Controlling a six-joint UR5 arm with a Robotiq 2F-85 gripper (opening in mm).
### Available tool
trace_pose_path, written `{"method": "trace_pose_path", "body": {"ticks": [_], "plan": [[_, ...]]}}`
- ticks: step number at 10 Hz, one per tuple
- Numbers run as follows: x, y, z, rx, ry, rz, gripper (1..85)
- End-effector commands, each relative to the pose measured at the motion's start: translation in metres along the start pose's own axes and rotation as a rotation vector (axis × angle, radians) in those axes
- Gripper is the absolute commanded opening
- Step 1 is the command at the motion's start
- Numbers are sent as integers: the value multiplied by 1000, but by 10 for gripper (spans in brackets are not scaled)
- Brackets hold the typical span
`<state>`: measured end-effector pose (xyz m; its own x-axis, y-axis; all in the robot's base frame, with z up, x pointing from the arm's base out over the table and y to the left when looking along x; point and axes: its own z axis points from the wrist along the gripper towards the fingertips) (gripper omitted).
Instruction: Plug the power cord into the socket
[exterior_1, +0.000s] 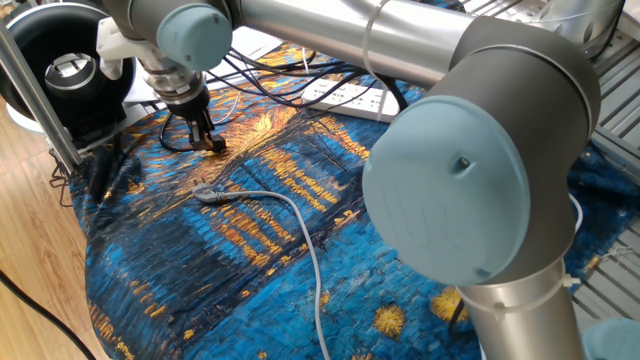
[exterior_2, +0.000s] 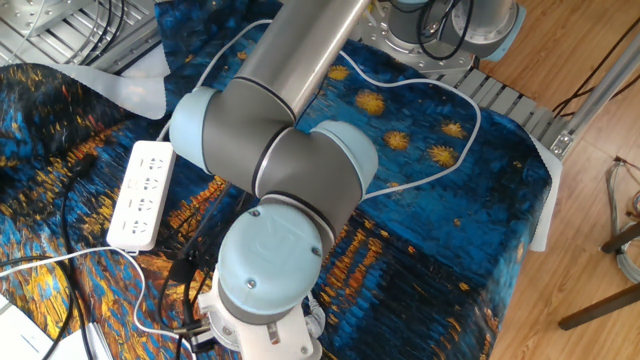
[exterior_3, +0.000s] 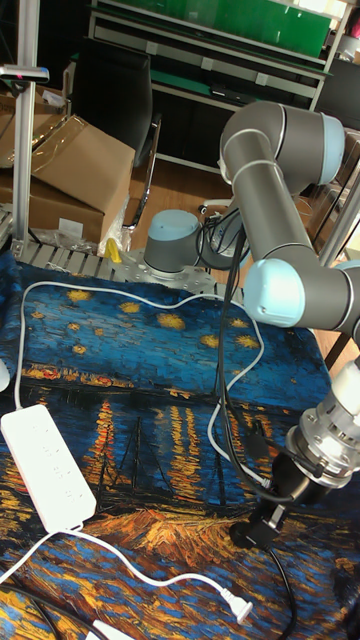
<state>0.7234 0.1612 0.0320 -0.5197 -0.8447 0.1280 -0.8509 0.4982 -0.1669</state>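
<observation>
The power cord's black plug (exterior_1: 214, 146) is held above the blue painted cloth, with its thin black cable looping away to the left. My gripper (exterior_1: 207, 140) points straight down with its dark fingers shut on the plug. In the tall fixed view the gripper (exterior_3: 262, 522) holds the plug (exterior_3: 243, 537) a little above the cloth. The socket, a long white power strip (exterior_1: 352, 98), lies beyond the gripper toward the back. It also shows as the strip (exterior_2: 140, 195) in the other fixed view, where the wrist hides the gripper, and as the strip (exterior_3: 45, 468) in the tall view.
A grey-white cable with a silvery tip (exterior_1: 207, 194) runs across the cloth in front of the gripper. A black round appliance (exterior_1: 60, 70) and a metal post (exterior_1: 35, 90) stand at the left. The strip's own white plug (exterior_3: 238, 604) lies near the gripper. Black cables (exterior_1: 270, 68) tangle by the strip.
</observation>
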Motion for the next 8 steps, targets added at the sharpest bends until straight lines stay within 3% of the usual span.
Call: {"method": "trace_pose_path", "body": {"ticks": [1,8], "plan": [[1,2,-1,4,16,9,420],[-1,0,-1,10,32,0,413]]}}
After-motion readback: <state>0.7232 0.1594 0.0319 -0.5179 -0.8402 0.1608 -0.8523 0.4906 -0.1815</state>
